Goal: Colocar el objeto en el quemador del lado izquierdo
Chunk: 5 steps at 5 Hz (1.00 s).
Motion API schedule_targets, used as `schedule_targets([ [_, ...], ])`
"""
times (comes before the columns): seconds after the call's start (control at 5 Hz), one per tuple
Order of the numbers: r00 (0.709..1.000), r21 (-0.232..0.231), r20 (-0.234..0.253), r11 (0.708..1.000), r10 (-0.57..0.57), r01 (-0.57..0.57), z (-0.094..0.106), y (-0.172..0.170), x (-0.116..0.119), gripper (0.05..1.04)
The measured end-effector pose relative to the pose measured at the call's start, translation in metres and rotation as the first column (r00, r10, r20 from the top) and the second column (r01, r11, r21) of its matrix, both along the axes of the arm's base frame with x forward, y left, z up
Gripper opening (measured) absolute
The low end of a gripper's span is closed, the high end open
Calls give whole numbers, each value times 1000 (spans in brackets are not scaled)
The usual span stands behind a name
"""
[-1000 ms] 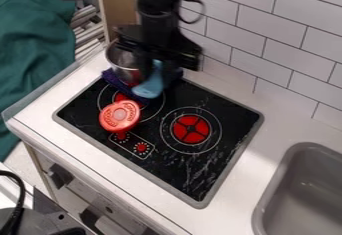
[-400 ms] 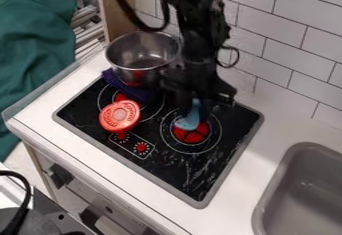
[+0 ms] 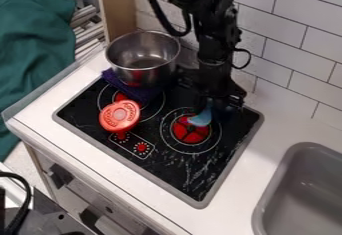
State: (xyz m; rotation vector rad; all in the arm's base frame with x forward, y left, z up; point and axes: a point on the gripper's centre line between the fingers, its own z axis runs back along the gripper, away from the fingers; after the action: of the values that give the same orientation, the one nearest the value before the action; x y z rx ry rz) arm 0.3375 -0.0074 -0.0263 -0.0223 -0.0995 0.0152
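Camera view: blue thing (image 3: 201, 117) at the tip of the pincer (image 3: 215, 107), seemingly gripped, so closed on it. It overlaps the far edge of the near burner (image 3: 190, 131), just below and camera-left of the pincer. Contact with the stove (image 3: 204, 197): can't tell.

Step in hand looks like set-down. "Left" is ambiguous: robot's left would be this burner, camera-left would be the other burner (image 3: 120, 97), past the pincer's camera-left side, partly under the purple cloth (image 3: 131, 90). Confirm target first. If near burner: shift slightly toward the camera, centre over the red disc, lower slowly, level out, release on contact, lift straight up. Let go too early and it may tip or slide off centre.

Count: 1 blue thing, 2 burners, 2 knobs (image 3: 141, 148), 1 red lid (image 3: 120, 115) and 1 pot (image 3: 143, 57), both camera-left of the pincer. 1 sink (image 3: 298, 189), camera-right and nearer the camera.
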Motion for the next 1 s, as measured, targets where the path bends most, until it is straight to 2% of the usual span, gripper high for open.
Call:
schedule_targets([
  [0.2, 1000, -7, -24, 1000, 11, -11, 1, -6, 3, 365],
  [0.4, 997, 38, -56, 998, 43, -41, 13, -4, -5, 663],
  [0.6, 996, 58, -39, 995, 79, -77, 47, 0, -15, 955],
  [0.8, 992, 66, 1, 990, 126, -125, 76, 5, -31, 1009],
  [1.0, 989, 33, 15, 988, 148, -149, 81, 8, -39, 1005],
])
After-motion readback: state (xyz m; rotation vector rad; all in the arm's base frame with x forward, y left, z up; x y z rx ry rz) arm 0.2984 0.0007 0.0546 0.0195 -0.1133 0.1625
